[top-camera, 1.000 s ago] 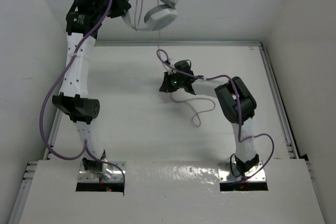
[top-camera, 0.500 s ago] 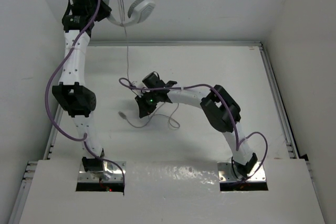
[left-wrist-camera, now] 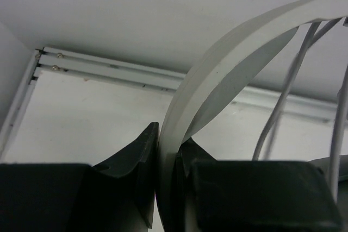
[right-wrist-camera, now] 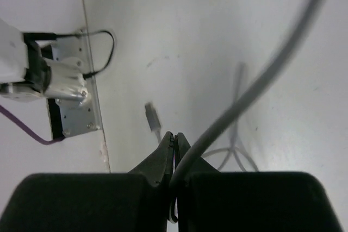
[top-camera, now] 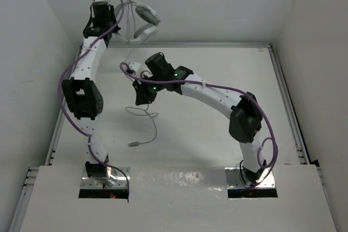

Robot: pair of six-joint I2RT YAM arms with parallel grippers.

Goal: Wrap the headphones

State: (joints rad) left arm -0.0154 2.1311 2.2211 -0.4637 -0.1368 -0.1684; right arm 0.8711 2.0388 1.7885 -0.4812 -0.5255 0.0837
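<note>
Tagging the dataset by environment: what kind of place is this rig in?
Probably a lab robot cell, not a home: plain white walls box in a white table with metal rails, and the left arm and right arm are bolted to plates at its near edge.

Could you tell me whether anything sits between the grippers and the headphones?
Nothing visible does: the left gripper is shut on the curved headband of the white over-ear headphones, and the right gripper pinches their thin pale cable.
</note>
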